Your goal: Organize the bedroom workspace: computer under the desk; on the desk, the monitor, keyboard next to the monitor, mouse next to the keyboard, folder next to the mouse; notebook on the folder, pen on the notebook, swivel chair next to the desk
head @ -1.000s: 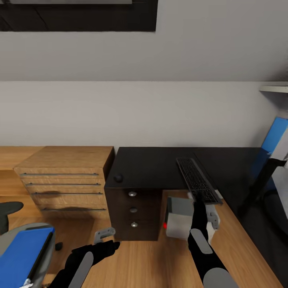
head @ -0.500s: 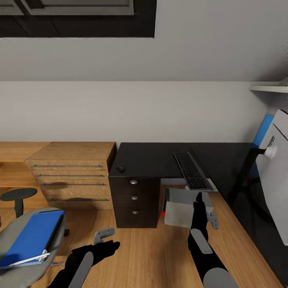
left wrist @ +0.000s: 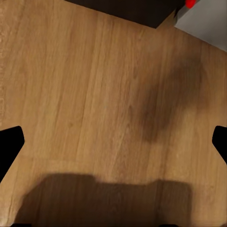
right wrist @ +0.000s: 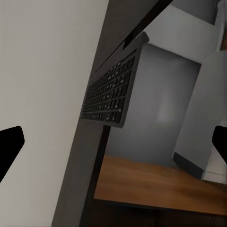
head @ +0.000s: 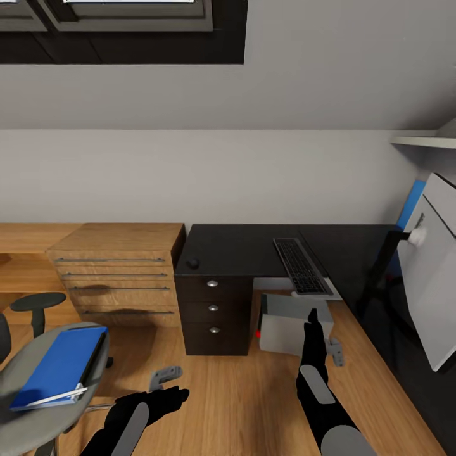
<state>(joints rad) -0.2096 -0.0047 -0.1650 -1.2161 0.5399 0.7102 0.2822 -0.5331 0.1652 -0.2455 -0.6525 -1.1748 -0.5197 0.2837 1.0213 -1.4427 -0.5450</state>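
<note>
Black keyboard overhangs desk edge, above computer.

A home bedroom fitted out as a study corner under the roof — the grey wall slopes inward to a dark-framed skylight, and light oak planks cover the floor. A glossy black desk with a three-drawer unit stands beside low oak cabinets, with a keyboard, a grey computer tower and a grey swivel chair — a domestic workspace.
</note>
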